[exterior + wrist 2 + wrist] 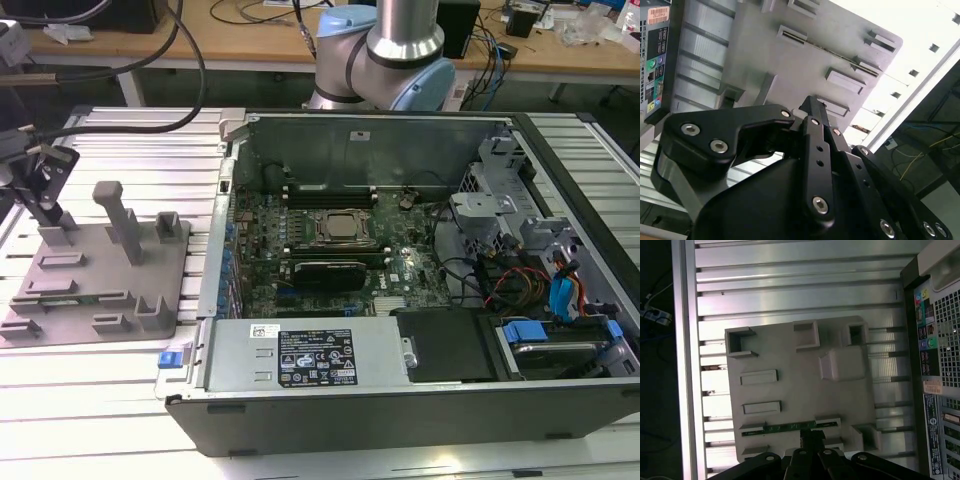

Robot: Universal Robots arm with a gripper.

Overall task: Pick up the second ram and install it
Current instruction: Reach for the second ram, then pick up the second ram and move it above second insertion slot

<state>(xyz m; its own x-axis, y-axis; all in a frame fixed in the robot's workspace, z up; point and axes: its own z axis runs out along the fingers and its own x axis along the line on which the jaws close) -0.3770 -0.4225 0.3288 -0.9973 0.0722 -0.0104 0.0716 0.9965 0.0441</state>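
The second ram (790, 426) is a thin green stick lying on edge in a slot of the grey holder tray (790, 390). It also shows as a narrow strip in the second wrist view (837, 51) and near the tray's front in the exterior view (97, 297). My black gripper (812, 436) hangs above the tray, its fingertips (812, 106) close together with nothing between them. In the first wrist view the tips sit just beside the stick's middle, apart from it. In the exterior view the gripper (48, 200) is over the tray's far left part.
On the exterior view's right, an open computer case (560, 300) lies on the slatted aluminium table (120, 140), with its motherboard (330, 240) and CPU socket exposed. Upright posts (118, 215) rise from the tray. The arm's base (390, 50) stands behind the case.
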